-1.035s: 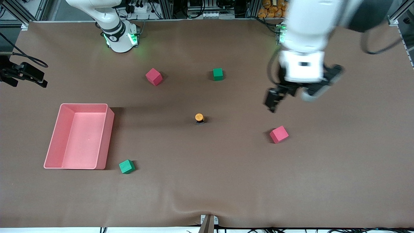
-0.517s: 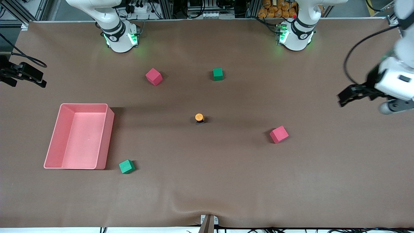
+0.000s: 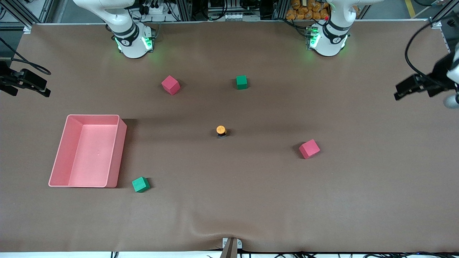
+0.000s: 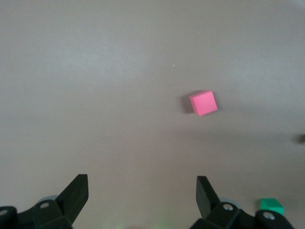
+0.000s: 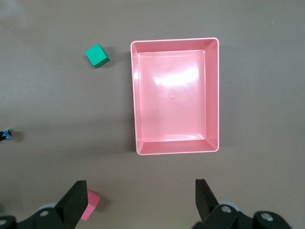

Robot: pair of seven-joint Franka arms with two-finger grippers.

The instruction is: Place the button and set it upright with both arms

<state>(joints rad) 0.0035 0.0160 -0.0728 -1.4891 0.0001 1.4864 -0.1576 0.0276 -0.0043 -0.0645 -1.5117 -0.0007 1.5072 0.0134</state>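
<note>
The button (image 3: 221, 130) stands upright in the middle of the table, orange cap up on its black body. Nothing holds it. Its bluish end just shows at the edge of the right wrist view (image 5: 5, 134). My left gripper (image 3: 403, 89) hangs open and empty in the air over the left arm's end of the table, far from the button. In the left wrist view the left gripper (image 4: 142, 191) has bare mat between its jaws. My right gripper (image 3: 32, 85) is open and empty, high over the right arm's end of the table above the pink bin, as the right wrist view (image 5: 141, 193) shows.
An empty pink bin (image 3: 116, 157) sits toward the right arm's end, also in the right wrist view (image 5: 175, 95). A green cube (image 3: 140, 184) lies beside it. A pink cube (image 3: 170, 85) and a green cube (image 3: 241, 82) lie near the bases. Another pink cube (image 3: 309, 148) shows in the left wrist view (image 4: 204, 103).
My left arm has swung away from over the middle of the table to its own end, gripper open. The button stays upright where it was. The right arm has hardly moved.
</note>
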